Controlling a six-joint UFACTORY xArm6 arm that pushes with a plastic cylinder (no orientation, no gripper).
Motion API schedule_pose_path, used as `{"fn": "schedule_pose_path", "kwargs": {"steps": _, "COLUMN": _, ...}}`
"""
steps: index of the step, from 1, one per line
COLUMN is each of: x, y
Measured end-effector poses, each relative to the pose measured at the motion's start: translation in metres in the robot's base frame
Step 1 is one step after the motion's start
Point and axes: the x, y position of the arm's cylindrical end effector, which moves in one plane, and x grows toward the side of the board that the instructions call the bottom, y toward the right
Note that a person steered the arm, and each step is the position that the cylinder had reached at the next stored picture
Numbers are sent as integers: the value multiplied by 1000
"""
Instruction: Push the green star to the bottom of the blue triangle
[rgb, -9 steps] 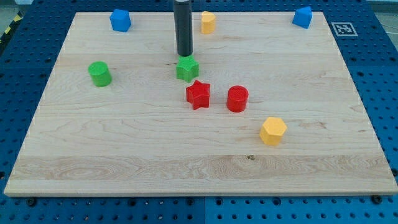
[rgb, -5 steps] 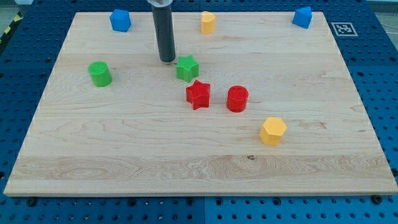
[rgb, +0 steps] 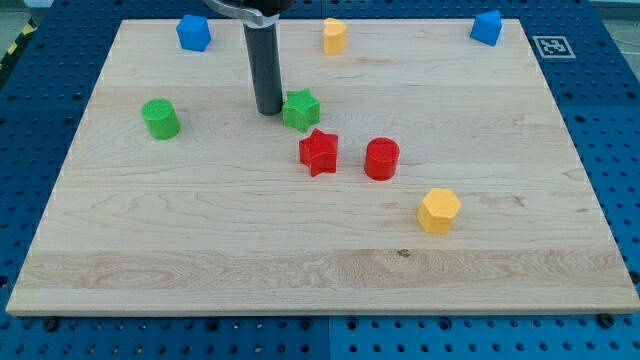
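Note:
The green star (rgb: 301, 109) lies on the wooden board (rgb: 200, 230), a little above the view's middle. My tip (rgb: 268, 111) stands just to the star's left, close to it or touching its left edge. The blue triangle-like block (rgb: 486, 27) sits at the board's top right corner, far to the star's right and above it.
A red star (rgb: 319, 152) lies just below the green star, with a red cylinder (rgb: 382, 159) to its right. A yellow hexagon (rgb: 439, 211) lies lower right. A green cylinder (rgb: 160, 118) is at the left. A blue block (rgb: 193, 32) and a yellow block (rgb: 334, 35) sit along the top edge.
My tip has moved from just above the green star to its left side and then slightly down, level with it. The star has barely moved.

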Motion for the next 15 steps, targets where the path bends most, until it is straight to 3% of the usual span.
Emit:
{"fn": "schedule_pose_path", "kwargs": {"steps": 7, "x": 11, "y": 38}}
{"fn": "schedule_pose_path", "kwargs": {"steps": 15, "x": 11, "y": 152}}
